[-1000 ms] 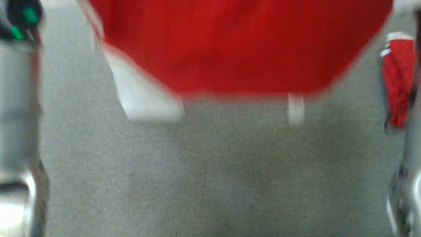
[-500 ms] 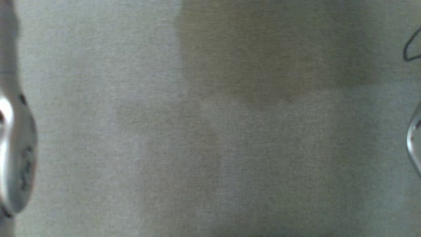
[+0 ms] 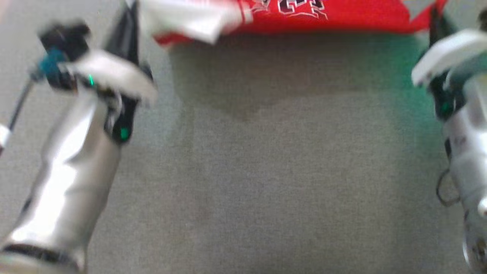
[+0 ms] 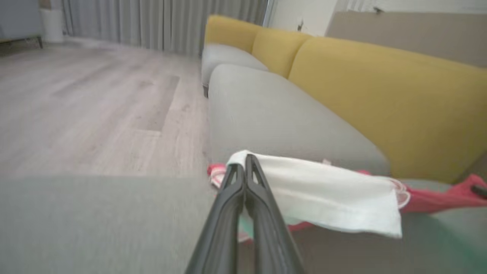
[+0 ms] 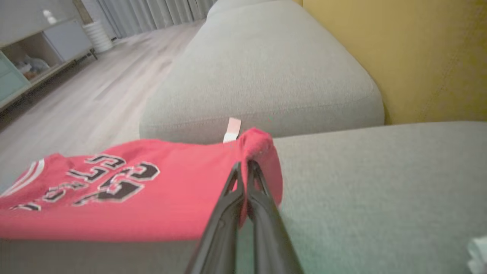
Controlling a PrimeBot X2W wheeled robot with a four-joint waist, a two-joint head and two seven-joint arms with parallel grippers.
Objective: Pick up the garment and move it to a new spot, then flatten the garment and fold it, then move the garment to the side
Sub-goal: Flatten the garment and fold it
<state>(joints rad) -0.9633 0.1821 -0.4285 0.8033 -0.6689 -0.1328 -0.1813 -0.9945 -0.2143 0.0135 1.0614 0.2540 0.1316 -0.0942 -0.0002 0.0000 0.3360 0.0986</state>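
Red garment [image 3: 323, 17] w/ white panel is held up, stretched btwn both arms over the grey sofa cushion [image 3: 266, 171]. Left end effector [image 4: 244, 163] is clamped on the white edge, right end effector [image 5: 245, 164] on a red corner. Prob light, soft & floppy, sags mid-span. Best gripped at corners/hems, kept taut.

Red garment [image 5: 125, 217], grey sofa [image 5: 266, 76]
Lettering [image 5: 114, 179] is black, edged white (one panel [image 4: 323, 198] all white); backrest [image 4: 380, 99] is mustard.
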